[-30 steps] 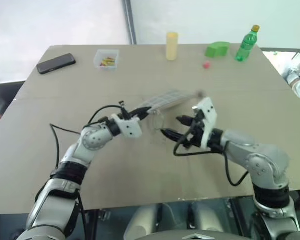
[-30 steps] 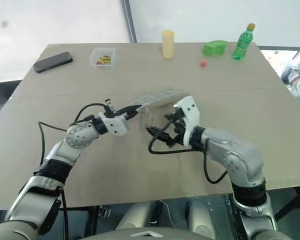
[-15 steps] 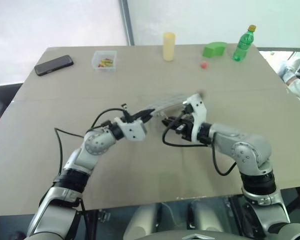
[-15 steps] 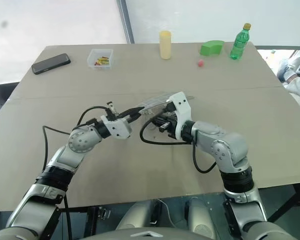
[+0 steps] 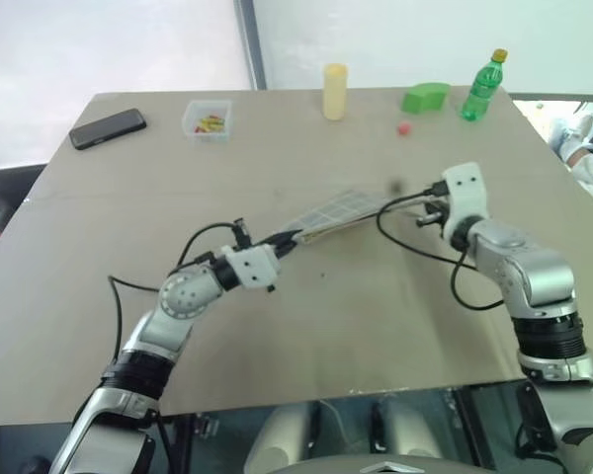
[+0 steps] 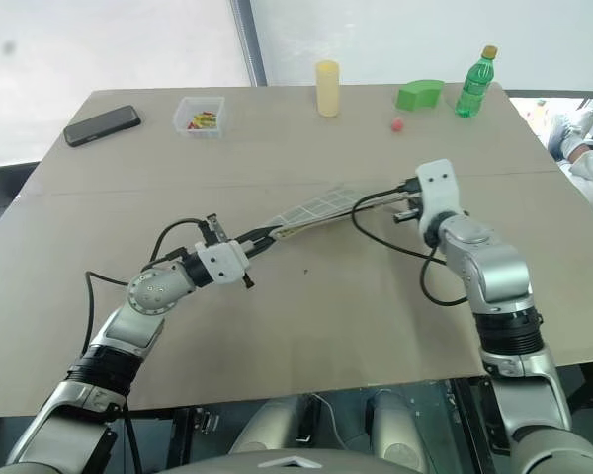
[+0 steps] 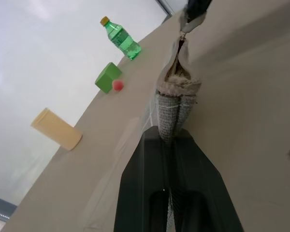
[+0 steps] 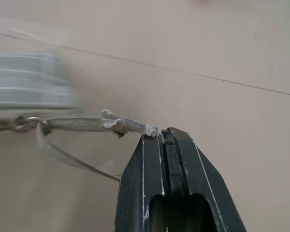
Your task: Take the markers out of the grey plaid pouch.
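The grey plaid pouch (image 5: pixel 336 210) hangs stretched between my two grippers just above the table's middle. My left gripper (image 5: pixel 287 239) is shut on its near end, and the left wrist view shows the fabric (image 7: pixel 176 101) pinched between the fingers (image 7: pixel 150 159). My right gripper (image 5: pixel 427 212) is off the pouch's far right end. It is shut on the frayed zipper pull (image 8: pixel 121 124), which runs back to a ring (image 8: pixel 26 122) on the pouch. The markers are hidden.
Along the far edge stand a black phone (image 5: pixel 109 126), a clear box of colourful bits (image 5: pixel 210 120), a yellow cylinder (image 5: pixel 335 91), a green block (image 5: pixel 427 97) and a green bottle (image 5: pixel 482 86). A small red ball (image 5: pixel 405 127) lies near them. A person's sleeve (image 5: pixel 591 163) is at the right edge.
My right gripper closed at the pouch and swung out to the right, drawing the zipper pull along. The pouch now lies stretched longer and flatter. The left gripper kept its hold.
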You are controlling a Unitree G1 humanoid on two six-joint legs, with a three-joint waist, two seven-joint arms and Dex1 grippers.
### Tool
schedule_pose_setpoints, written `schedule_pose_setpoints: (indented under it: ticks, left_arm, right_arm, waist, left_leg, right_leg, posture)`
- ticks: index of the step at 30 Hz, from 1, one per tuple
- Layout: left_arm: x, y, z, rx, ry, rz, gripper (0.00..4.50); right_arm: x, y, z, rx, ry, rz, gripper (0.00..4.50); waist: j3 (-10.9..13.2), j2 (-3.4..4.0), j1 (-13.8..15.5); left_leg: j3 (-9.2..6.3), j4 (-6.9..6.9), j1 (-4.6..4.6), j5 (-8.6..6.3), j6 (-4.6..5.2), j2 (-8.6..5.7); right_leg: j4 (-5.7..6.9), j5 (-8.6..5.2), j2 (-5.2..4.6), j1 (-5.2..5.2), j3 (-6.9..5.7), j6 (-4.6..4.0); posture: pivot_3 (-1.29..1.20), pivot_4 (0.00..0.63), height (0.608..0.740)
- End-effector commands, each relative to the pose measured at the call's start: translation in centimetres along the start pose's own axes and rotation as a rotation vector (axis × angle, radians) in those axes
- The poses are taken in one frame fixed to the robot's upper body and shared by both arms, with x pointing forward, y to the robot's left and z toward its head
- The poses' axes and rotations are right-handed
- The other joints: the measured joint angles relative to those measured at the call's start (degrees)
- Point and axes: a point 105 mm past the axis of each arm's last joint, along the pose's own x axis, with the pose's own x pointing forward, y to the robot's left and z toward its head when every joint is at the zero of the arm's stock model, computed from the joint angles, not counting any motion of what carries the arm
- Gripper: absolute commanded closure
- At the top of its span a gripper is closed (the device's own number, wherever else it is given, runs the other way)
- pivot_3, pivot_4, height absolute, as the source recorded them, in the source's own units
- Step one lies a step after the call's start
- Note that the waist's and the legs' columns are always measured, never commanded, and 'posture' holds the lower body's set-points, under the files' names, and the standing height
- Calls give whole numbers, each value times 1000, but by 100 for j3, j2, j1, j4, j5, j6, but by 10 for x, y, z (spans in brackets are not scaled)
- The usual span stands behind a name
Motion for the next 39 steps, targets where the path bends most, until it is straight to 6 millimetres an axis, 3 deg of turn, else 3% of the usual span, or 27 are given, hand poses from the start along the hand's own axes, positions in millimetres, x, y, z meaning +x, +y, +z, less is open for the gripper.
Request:
schedule_pose_setpoints:
  ticks: [1,6,9,13,16,18,19,21,24,25,32,36,39]
  left_arm:
    - [-10,21,-4,-40,13,75,4500]
    - [-4,24,-1,-36,0,72,4500]
    - [1,23,2,-30,-12,64,4500]
    - [6,19,5,-32,-22,58,4500]
    - [8,19,5,-42,-24,60,4500]
    - [8,19,5,-57,-23,56,4500]
    - [8,19,5,-61,-24,54,4500]
    - [9,19,5,-81,-30,47,4500]
    - [10,18,7,-117,-52,24,4500]
    - [11,18,8,-127,-57,19,4500]
    - [13,16,21,-176,-125,-37,4500]
    - [11,16,29,-206,-161,-47,4500]
    - [10,14,34,-261,-182,-61,4500]
  right_arm:
    - [-6,-34,23,-50,-104,-112,4458]
    - [-10,-2,29,-96,-143,62,4458]
    - [-17,20,35,-106,-174,162,3673]
    - [-38,50,41,-124,-208,337,1901]
    - [-64,59,38,-191,-209,457,1901]
    - [-75,49,37,-195,-209,458,1901]
    - [-77,45,37,-187,-209,448,2333]
    - [-82,42,39,-130,-223,470,2703]
    - [-79,61,52,-51,-270,529,4169]
    - [-76,67,56,-32,-277,539,4449]
    - [-32,95,47,60,-221,507,4449]
    - [-24,108,35,30,-165,538,4449]
    - [-29,126,17,-89,-95,623,4449]
  waist:
    - [1,2,-17]
    - [1,2,-50]
    - [1,2,-66]
    - [1,2,-71]
    - [2,2,-42]
    - [1,2,-20]
    - [1,1,-14]
    - [1,1,5]
    - [0,0,-11]
    - [0,1,-37]
    - [-2,-4,-77]
    - [-2,-2,-97]
    - [-1,-2,-115]
  left_leg:
    - [1,0,0,0,0,1]
    - [4,0,-1,-5,10,1]
    - [5,0,-1,-5,10,0]
    - [5,0,-2,-9,15,1]
    - [2,0,-4,-10,16,1]
    - [1,0,-6,-12,20,0]
    - [2,2,-5,-12,21,-1]
    - [2,4,-4,-13,22,0]
    - [1,4,3,-13,22,9]
    - [2,3,4,-13,22,14]
    - [-1,4,1,-7,12,3]
    - [5,4,-4,1,-1,-8]
    - [6,1,-4,1,-1,-5]
  right_leg:
    - [0,0,-1,0,2,0]
    - [-2,0,3,0,5,0]
    - [-2,0,2,0,7,0]
    - [-3,0,-1,0,7,0]
    - [-6,0,-3,0,7,0]
    - [-12,0,-5,1,4,0]
    - [-13,0,-7,3,5,1]
    - [-12,1,-18,5,6,1]
    - [-7,1,-15,6,8,1]
    - [-5,2,-11,6,11,0]
    - [1,3,-5,1,26,-4]
    - [-8,3,-2,-1,26,-3]
    - [-10,3,-2,-3,26,-3]
  posture:
    - [0,150,740]
    - [0,150,740]
    - [0,150,740]
    - [0,150,740]
    - [0,150,740]
    - [0,150,740]
    - [0,150,740]
    - [0,150,740]
    - [0,150,740]
    - [0,150,740]
    - [0,150,740]
    - [0,150,740]
    - [0,150,740]
